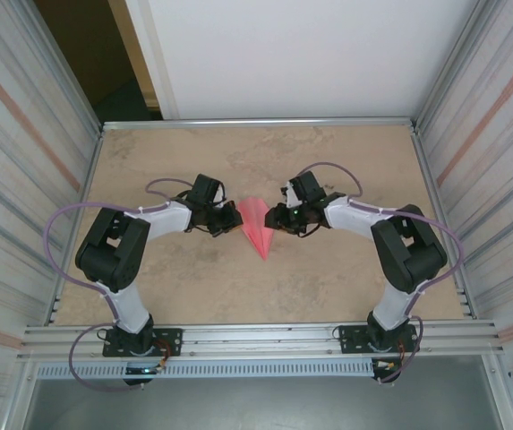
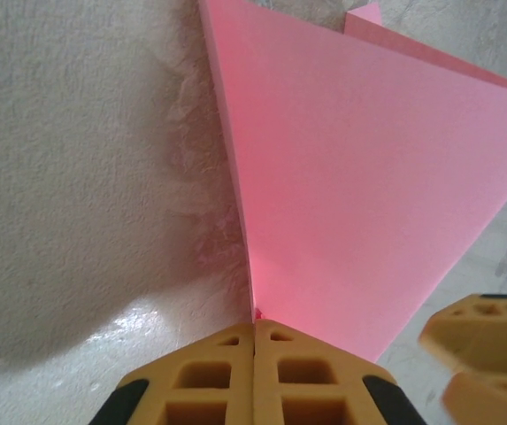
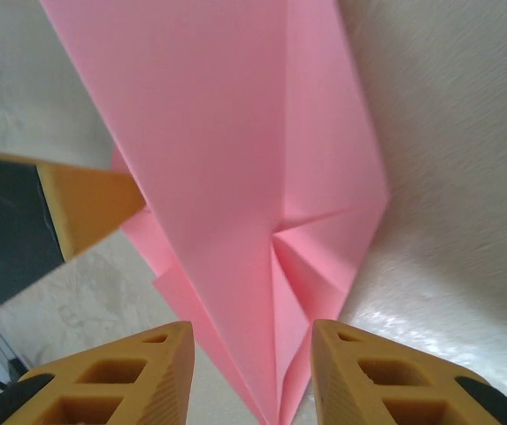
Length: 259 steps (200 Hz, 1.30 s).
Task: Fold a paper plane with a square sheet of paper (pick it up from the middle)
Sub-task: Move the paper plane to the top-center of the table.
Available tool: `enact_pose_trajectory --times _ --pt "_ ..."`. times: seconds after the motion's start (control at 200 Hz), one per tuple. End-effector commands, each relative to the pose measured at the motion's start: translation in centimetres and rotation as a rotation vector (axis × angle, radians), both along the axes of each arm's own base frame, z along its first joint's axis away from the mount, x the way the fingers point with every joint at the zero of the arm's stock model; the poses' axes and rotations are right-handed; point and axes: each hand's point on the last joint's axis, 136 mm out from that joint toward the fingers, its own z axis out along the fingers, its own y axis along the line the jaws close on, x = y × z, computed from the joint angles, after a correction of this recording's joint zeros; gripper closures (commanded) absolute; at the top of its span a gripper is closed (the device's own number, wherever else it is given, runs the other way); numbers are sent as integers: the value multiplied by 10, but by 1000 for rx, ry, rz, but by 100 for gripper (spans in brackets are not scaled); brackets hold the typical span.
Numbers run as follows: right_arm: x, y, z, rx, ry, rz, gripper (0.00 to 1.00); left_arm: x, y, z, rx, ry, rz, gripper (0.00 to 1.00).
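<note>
Just pink paper plane [image 1: 258, 228]

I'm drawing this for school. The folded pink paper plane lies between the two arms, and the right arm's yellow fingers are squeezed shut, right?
No. The right gripper is open: the right wrist view shows a gap between its fingers, with the tip of the folded pink paper plane in it.

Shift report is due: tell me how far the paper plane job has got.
Done: the pink-red paper dart lies pointed, centre crease and flaps folded, on the beige table. In hand: the left gripper is shut at its edge; the right gripper stands open astride its narrow end. Left: perhaps a last press, then both grippers backing off.
</note>
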Motion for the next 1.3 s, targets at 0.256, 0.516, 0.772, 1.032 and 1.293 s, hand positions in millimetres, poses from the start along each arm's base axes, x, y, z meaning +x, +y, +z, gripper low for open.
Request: enact_pose_trajectory --times 0.256,0.516,0.772,1.032,1.293 --pt "-6 22 -9 -20 18 92 59 -4 -1 -5 -14 14 -13 97" --pt "6 3 -4 -109 -47 25 55 -5 -1 -6 -11 17 -16 97" --pt "10 -2 -7 -96 -30 12 50 -4 -2 -6 -12 20 -17 97" --pt "-4 19 -9 -60 -12 99 54 -4 -3 -6 -15 20 -19 97" --pt "-13 29 -10 -48 4 149 54 -4 -3 -5 -18 21 -21 97"
